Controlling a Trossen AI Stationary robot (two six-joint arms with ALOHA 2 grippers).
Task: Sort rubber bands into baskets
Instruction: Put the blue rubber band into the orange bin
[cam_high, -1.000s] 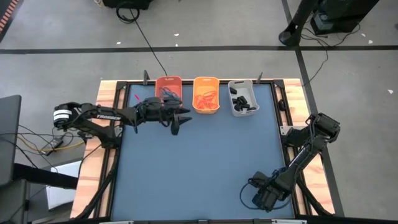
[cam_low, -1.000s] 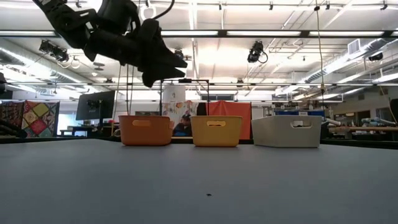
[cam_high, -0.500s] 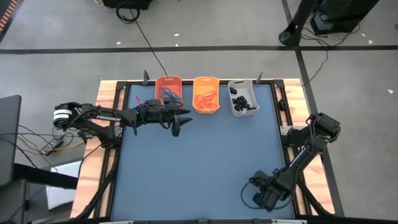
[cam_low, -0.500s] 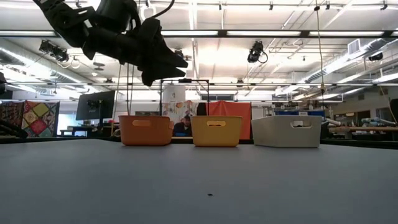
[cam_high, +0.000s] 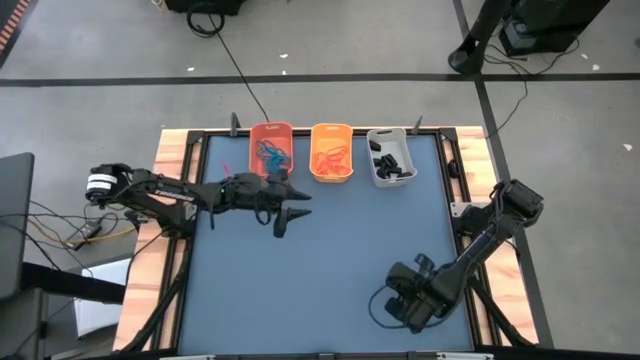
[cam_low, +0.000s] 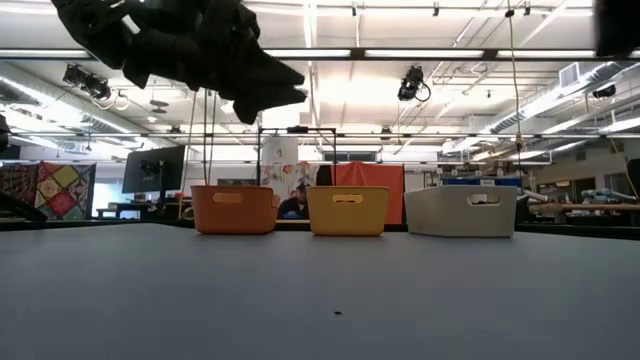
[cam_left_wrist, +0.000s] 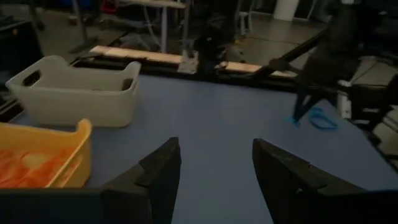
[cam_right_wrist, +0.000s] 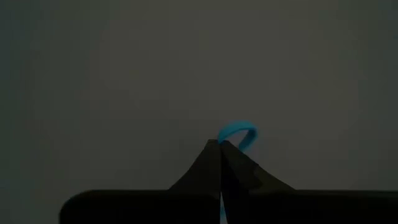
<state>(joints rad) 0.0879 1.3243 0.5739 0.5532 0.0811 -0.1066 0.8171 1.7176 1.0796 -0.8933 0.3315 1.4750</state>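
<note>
Three baskets stand in a row at the far edge: orange (cam_high: 271, 132), yellow-orange (cam_high: 331, 176) and grey-white (cam_high: 391, 179). Blue rubber bands (cam_high: 270, 153) lie in the first, orange ones (cam_high: 330, 158) in the second, small solid black pieces (cam_high: 388, 160) in the third. My right gripper (cam_high: 388, 306), near the front right, points steeply down and is shut on a blue rubber band (cam_right_wrist: 238, 133). My left gripper (cam_high: 285, 215) hangs open above the table, near side of the orange basket, with nothing between its fingers (cam_left_wrist: 214, 168). My right gripper pinches the blue rubber band between its two fingertips (cam_right_wrist: 214, 157), coming from above and pointing steeply down. One end of the loop (cam_right_wrist: 225, 138) is caught at the tips; the other end arcs out past them. Whether the band is clear of the table I cannot tell.
The blue table top (cam_high: 330, 250) is bare between the two grippers. Wooden side rails (cam_high: 165, 160) and a dark frame border it. In the low view the baskets (cam_low: 347, 210) stand far back, with the room behind them.
My right gripper has shut on the blue band, tipped more steeply down, and gone up and toward the table's left edge. My left gripper has swung away from the orange basket toward the near edge, staying open.
</note>
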